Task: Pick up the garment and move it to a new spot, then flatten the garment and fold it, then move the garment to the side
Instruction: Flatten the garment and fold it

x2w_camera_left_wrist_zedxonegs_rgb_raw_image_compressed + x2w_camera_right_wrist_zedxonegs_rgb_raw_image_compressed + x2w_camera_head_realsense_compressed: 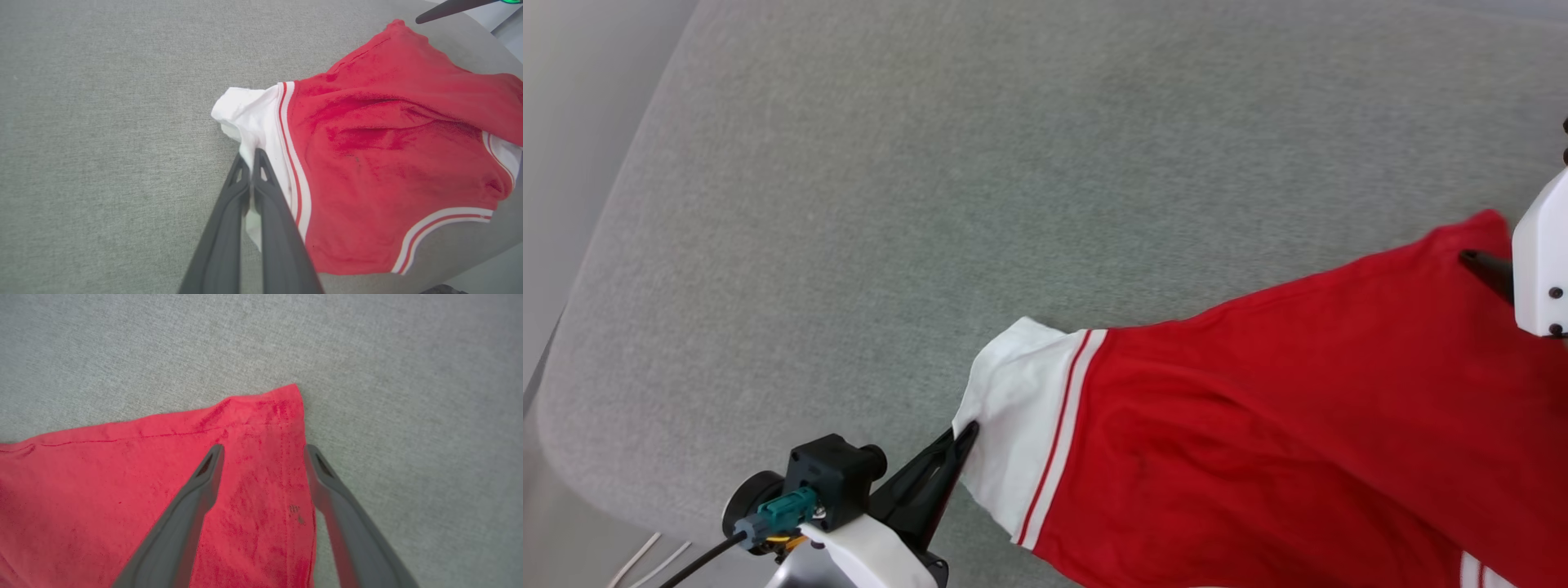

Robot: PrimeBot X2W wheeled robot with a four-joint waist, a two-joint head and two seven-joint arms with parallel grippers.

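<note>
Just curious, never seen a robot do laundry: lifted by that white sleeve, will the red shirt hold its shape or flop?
Probably flop: the garment lies creased and slack, its white sleeve bunching where the left hand pinches it. It looks thin, so likely light. On the grey fabric surface it would probably drag and wrinkle rather than slide.

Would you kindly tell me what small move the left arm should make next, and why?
Probably keep the left gripper shut on the white sleeve: its jaws pinch the sleeve's bunched edge, while the right gripper stands open over a red corner of the garment, which lies flat on the grey surface.
</note>
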